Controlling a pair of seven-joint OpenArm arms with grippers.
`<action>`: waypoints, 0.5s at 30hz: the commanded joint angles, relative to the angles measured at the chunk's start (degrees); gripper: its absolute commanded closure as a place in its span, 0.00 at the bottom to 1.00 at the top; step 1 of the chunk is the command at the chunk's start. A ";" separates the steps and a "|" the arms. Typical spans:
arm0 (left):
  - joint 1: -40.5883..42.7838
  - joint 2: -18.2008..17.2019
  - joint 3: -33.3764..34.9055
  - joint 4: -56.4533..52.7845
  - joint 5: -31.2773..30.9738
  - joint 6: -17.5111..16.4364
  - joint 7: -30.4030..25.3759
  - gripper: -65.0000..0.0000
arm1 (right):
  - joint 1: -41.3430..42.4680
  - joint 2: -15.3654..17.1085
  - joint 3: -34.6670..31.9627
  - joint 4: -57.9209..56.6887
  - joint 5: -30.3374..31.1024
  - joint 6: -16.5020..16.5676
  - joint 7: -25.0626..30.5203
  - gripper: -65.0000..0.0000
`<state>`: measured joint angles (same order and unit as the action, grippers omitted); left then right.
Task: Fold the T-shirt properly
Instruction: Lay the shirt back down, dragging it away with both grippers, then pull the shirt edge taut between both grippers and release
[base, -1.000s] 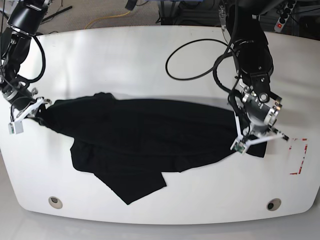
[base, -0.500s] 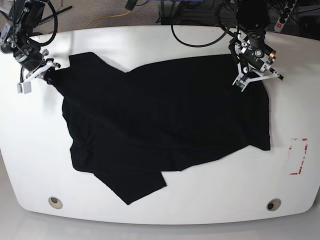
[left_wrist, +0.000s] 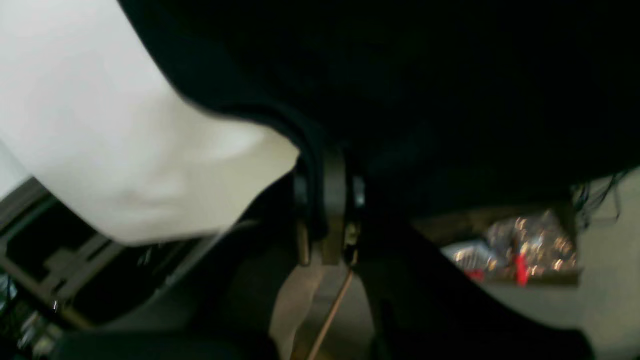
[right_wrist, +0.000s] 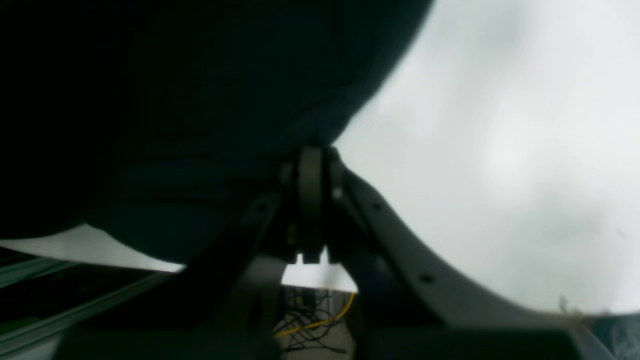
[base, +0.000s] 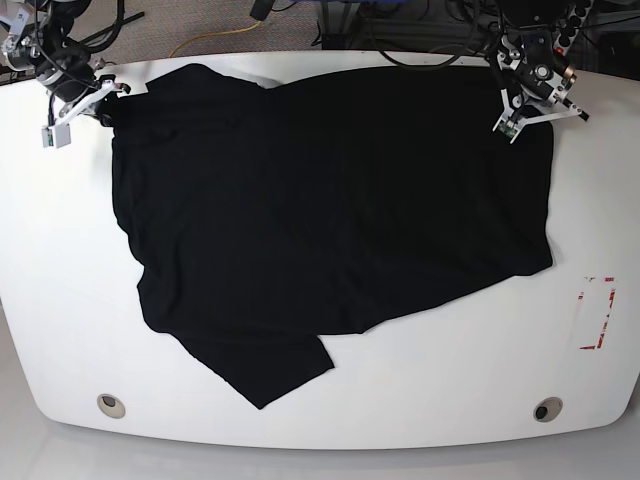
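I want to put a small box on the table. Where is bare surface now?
Bare white table runs along the near edge, below the black T-shirt. A wider patch lies beside the red tape marks; another strip lies beyond the shirt's sleeve side. The far edge is crowded by both grippers holding the shirt.

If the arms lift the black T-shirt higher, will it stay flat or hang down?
Likely it hangs down: the T-shirt looks limp, with wavy edges and a flap folded at its near corner. It probably sags between the left gripper and right gripper, both shut on its far edge. It seems light.
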<state>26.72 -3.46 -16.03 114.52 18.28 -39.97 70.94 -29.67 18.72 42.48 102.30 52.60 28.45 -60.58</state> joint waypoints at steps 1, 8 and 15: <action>1.46 -2.29 -0.89 0.95 1.10 -0.03 0.58 0.99 | -1.23 0.31 0.91 1.39 1.25 0.17 1.02 1.00; 3.92 -4.93 -5.73 0.95 1.01 -0.03 -3.82 0.99 | -5.01 -0.13 0.99 1.39 1.25 0.43 1.02 1.00; 1.63 -3.96 -5.81 1.04 0.84 -0.03 -4.26 0.99 | -5.10 -0.92 0.99 2.18 2.04 0.61 1.02 1.00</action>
<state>29.23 -7.57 -21.43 114.50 18.15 -39.99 66.41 -34.52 17.45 42.76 102.72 53.21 28.71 -60.64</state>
